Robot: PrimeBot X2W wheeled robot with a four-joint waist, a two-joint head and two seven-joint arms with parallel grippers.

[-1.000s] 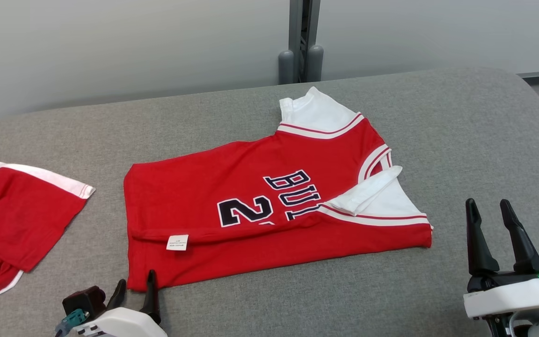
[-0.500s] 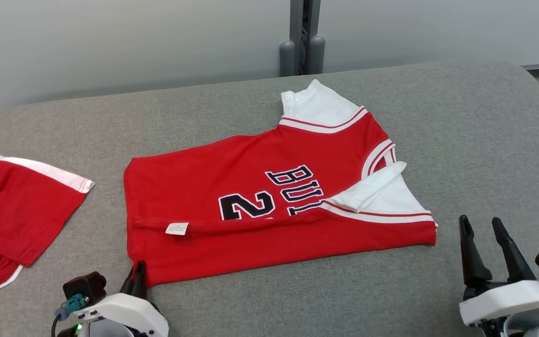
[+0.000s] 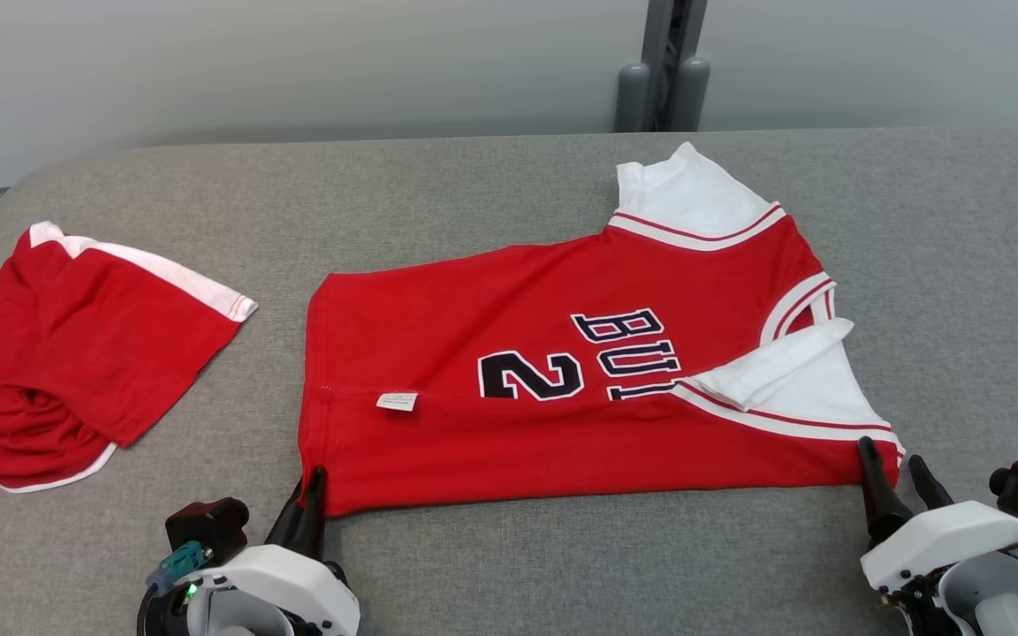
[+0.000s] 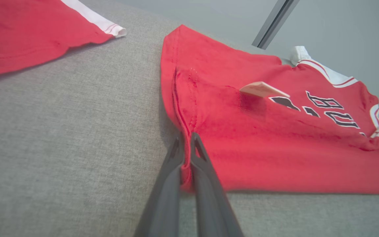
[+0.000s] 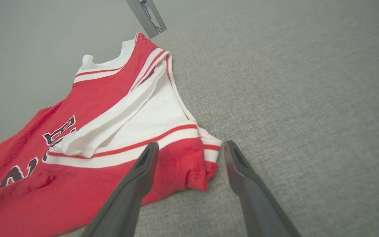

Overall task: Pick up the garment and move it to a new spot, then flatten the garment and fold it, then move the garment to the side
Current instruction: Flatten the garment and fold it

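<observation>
The garment (image 3: 509,336) is a red jersey with white sleeves and dark lettering, lying flat on the grey table with its near long edge folded over. My left gripper (image 3: 313,484) is shut on the garment's near left hem corner (image 4: 184,149), the red cloth pinched between its two dark fingers. My right gripper (image 3: 893,464) is open at the garment's near right corner (image 5: 206,164), one finger over the red cloth and the other on bare table beside it.
Another red garment with a white stripe (image 3: 76,353) lies crumpled at the table's left end (image 4: 28,29). A grey post (image 3: 664,79) stands behind the table's far edge. Bare grey tabletop (image 3: 960,230) stretches right of the jersey.
My left gripper closed on the hem corner. My right gripper moved down, staying open, to the garment's right corner. The head camera swung left, shifting the whole scene rightward.
</observation>
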